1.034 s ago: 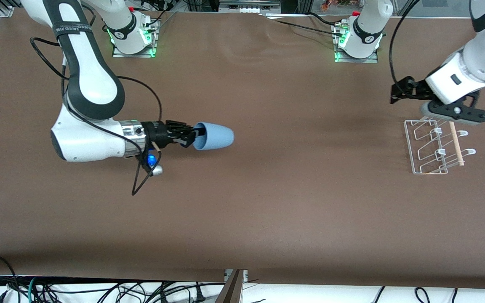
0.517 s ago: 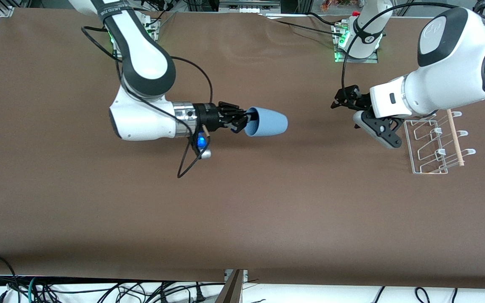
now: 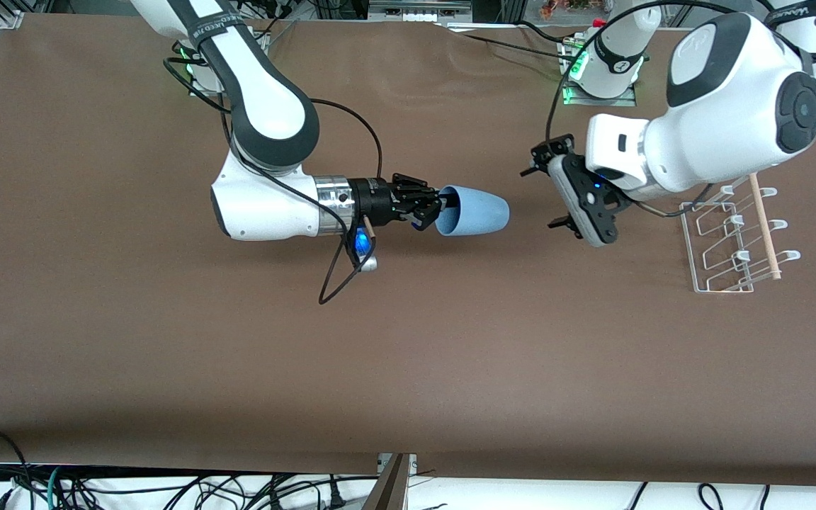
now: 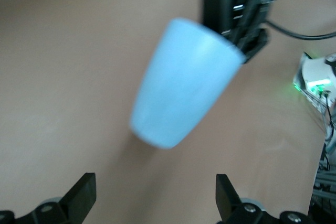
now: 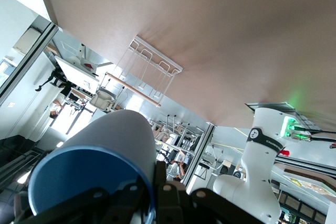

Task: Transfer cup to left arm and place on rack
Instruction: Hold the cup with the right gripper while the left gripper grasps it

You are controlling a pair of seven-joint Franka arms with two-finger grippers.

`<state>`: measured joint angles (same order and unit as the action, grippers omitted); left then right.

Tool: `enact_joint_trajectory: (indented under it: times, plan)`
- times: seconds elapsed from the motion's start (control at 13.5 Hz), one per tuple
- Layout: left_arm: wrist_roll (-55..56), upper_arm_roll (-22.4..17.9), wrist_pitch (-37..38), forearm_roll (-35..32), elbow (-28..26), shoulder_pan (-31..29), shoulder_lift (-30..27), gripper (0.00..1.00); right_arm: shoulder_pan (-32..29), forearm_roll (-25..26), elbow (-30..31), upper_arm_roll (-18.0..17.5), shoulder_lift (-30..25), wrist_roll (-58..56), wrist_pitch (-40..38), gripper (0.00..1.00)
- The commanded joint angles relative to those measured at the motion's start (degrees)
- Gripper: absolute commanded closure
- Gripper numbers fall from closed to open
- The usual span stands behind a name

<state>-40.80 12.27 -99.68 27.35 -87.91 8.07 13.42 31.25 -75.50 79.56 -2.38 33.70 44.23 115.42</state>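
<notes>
My right gripper [image 3: 438,210] is shut on the rim of the light-blue cup [image 3: 473,211] and holds it on its side over the middle of the table, base toward the left arm. In the right wrist view one finger [image 5: 176,198] is outside the cup [image 5: 105,145] and the other inside. My left gripper [image 3: 544,197] is open and empty, facing the cup's base with a small gap between. The left wrist view shows the cup [image 4: 181,85] ahead of its spread gripper [image 4: 155,203]. The white wire rack [image 3: 723,244] with its wooden rod [image 3: 763,230] lies at the left arm's end.
The brown table cover [image 3: 408,368] spans the view. A black cable loop [image 3: 337,280] hangs under the right wrist. The left arm's base [image 3: 603,67] stands at the table's top edge. The left arm's bulky elbow [image 3: 741,92] is over the rack's end.
The right arm has carried the cup toward the left arm's end. The left arm has swung away from over the rack toward the cup, its open gripper now facing the cup's base.
</notes>
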Motion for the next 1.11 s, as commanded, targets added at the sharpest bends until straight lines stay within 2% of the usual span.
enact_joint_trajectory:
  times: [0.0, 0.15, 0.44, 0.96, 1.03]
  plan:
    - [-9.88, -0.32, -3.13, 2.18, 0.81, 1.51, 1.43, 0.00, 0.57, -0.96, -2.74, 0.19, 1.20, 1.56, 0.24, 1.00]
    - [-15.96, -0.41, -7.26, 2.01, 0.81, 2.47, 3.28, 0.00, 0.57, -0.96, -2.74, 0.19, 1.20, 1.82, 0.24, 1.00]
    - [-19.84, -0.41, -13.60, 1.57, 0.72, 4.32, 5.21, 0.00, 0.65, -0.96, -2.83, 0.19, 1.20, 1.82, 0.24, 1.00]
    - [-20.28, 0.73, -11.77, 2.27, -0.95, 4.51, 5.22, 0.00, 0.65, -1.05, -3.62, 0.19, 1.29, 2.00, 1.47, 1.00]
    - [-21.07, 0.82, -11.77, 2.27, -0.95, 4.50, 5.30, 0.06, 0.83, -1.05, -3.62, 0.19, 1.29, 2.17, 1.65, 1.00]
